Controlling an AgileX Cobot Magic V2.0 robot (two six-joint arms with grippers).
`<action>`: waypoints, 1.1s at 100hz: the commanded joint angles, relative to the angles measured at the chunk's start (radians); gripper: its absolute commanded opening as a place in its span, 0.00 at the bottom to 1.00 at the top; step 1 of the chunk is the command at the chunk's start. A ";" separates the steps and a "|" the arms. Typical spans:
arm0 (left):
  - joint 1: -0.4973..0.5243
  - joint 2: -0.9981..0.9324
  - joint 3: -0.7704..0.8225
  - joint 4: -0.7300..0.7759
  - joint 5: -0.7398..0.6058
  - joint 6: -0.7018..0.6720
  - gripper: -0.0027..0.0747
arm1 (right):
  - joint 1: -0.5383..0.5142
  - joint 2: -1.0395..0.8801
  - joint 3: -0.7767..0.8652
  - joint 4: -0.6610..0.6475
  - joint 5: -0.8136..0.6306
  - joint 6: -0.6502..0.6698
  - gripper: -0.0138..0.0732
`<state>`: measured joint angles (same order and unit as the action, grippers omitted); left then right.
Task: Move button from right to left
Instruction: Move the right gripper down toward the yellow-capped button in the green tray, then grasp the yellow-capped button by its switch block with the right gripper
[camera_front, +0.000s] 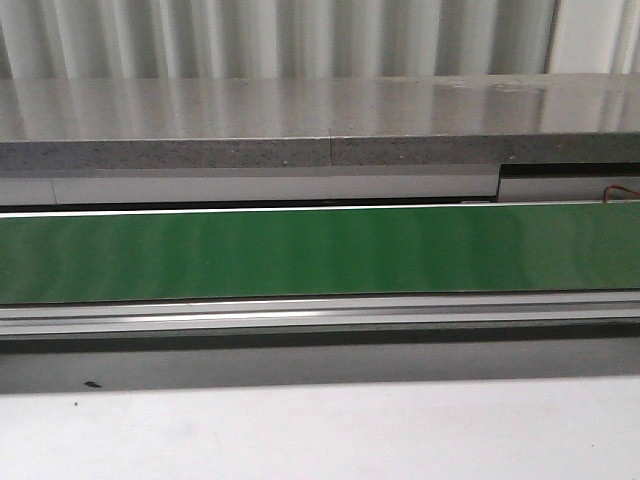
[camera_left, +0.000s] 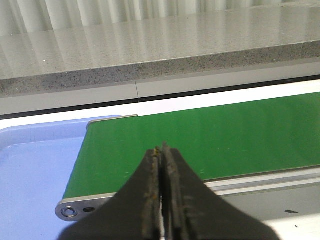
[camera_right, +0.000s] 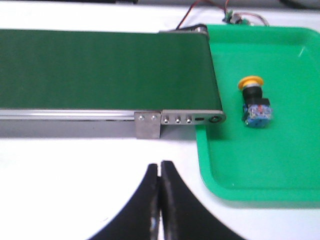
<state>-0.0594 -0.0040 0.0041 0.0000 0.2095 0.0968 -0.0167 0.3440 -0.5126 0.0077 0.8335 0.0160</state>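
Nearest in each wrist view, dark fingers pressed together and holding nothing: left gripper (camera_left: 161, 149) poised over the near edge of the green conveyor belt (camera_left: 210, 140), right gripper (camera_right: 159, 165) hanging above bare white table (camera_right: 75, 170), short of the belt's end roller. Just past the right gripper, a green tray (camera_right: 260, 160) tucked against the belt's right end, likely as the pick-up station. Lying on its side in that tray, the button (camera_right: 254, 102), yellow cap pointing away, blue contact block nearer, close to the belt end and untouched. At the belt's left end, a blue tray (camera_left: 35, 165), probably the drop-off. Behind the belt, a grey speckled counter (camera_front: 320, 120). Nothing on the belt in the front view; transfer not yet begun.
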 joint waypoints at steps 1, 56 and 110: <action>-0.007 -0.032 0.038 -0.009 -0.076 -0.004 0.01 | -0.002 0.113 -0.083 -0.008 0.009 -0.002 0.08; -0.007 -0.032 0.038 -0.009 -0.076 -0.004 0.01 | -0.001 0.562 -0.257 0.022 0.125 -0.002 0.50; -0.007 -0.032 0.038 -0.009 -0.076 -0.004 0.01 | -0.159 0.852 -0.440 0.022 0.047 -0.002 0.80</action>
<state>-0.0594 -0.0040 0.0041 0.0000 0.2095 0.0968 -0.1155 1.1622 -0.8962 0.0349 0.9290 0.0160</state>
